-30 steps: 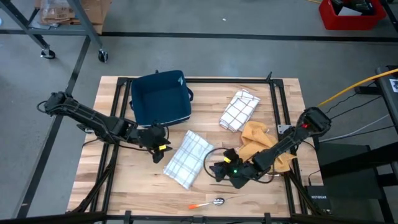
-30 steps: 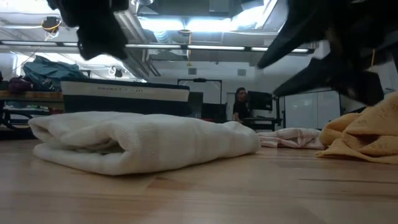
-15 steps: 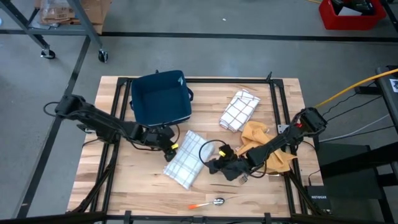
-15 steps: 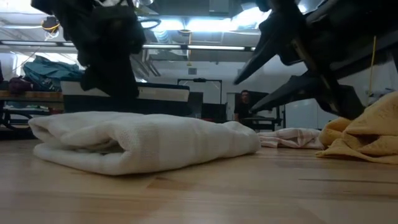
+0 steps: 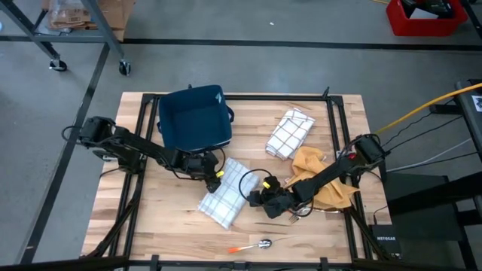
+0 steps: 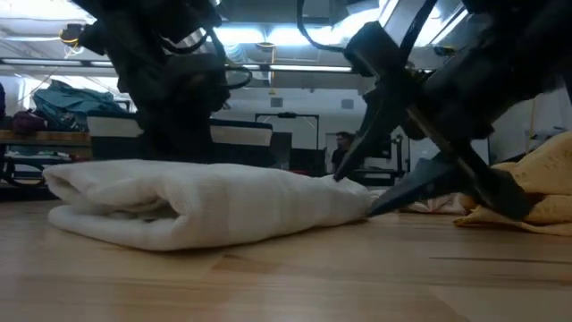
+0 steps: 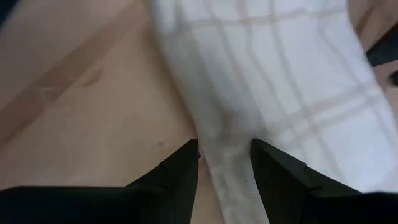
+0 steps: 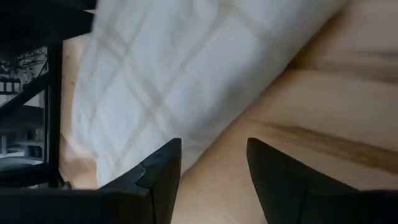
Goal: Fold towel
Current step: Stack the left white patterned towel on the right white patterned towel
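Wooden table [image 5: 151,218] with black frame rails along its edges. Folded white checked towel [image 5: 226,192] near centre, dark blue bin [image 5: 194,119] at about 11 o'clock, second checked cloth [image 5: 290,134] at 1 o'clock, crumpled yellow cloth [image 5: 312,169] at 3 o'clock just below it, touching or nearly so. Spoon with an orange handle [image 5: 252,245] at 6 o'clock near the front edge, well apart from the towel.
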Robot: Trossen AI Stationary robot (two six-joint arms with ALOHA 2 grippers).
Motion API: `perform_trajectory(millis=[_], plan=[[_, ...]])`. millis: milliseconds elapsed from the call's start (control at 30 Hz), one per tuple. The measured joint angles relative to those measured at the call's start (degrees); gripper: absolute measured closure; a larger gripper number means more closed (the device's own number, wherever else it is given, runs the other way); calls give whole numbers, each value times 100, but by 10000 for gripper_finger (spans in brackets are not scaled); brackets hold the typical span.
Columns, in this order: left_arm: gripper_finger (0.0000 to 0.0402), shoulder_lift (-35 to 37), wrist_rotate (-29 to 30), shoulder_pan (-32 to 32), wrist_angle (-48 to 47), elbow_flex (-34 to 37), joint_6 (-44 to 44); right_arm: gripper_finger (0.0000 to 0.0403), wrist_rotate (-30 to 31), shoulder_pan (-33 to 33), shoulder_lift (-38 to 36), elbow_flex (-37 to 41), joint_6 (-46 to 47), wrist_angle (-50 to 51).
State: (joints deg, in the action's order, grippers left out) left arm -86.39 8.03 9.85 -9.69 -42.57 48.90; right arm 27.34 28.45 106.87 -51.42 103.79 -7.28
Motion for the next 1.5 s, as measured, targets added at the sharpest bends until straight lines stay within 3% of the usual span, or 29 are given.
perform_trajectory(millis=[167,533,1067,1200,1400,1500], plan=[[261,-128,-383,-48,337,-1,-112,217,-16,-4,261,-2,102,-451],[261,-249,-404,-48,306,-7,-140,217,-10,-184,382,-27,329,-613],[262,-1380,-768,-52,1570,-17,123,222,-512,-569,604,-22,163,-618],[292,-1406,-812,-48,1751,-15,-166,265,-600,-557,616,-41,-340,-705],[385,-1412,-820,-7,2121,-11,-613,384,-462,-554,645,-271,-1463,-596],[391,-1375,-802,20,2196,-7,-716,382,-221,-553,662,-416,-1810,-525]])
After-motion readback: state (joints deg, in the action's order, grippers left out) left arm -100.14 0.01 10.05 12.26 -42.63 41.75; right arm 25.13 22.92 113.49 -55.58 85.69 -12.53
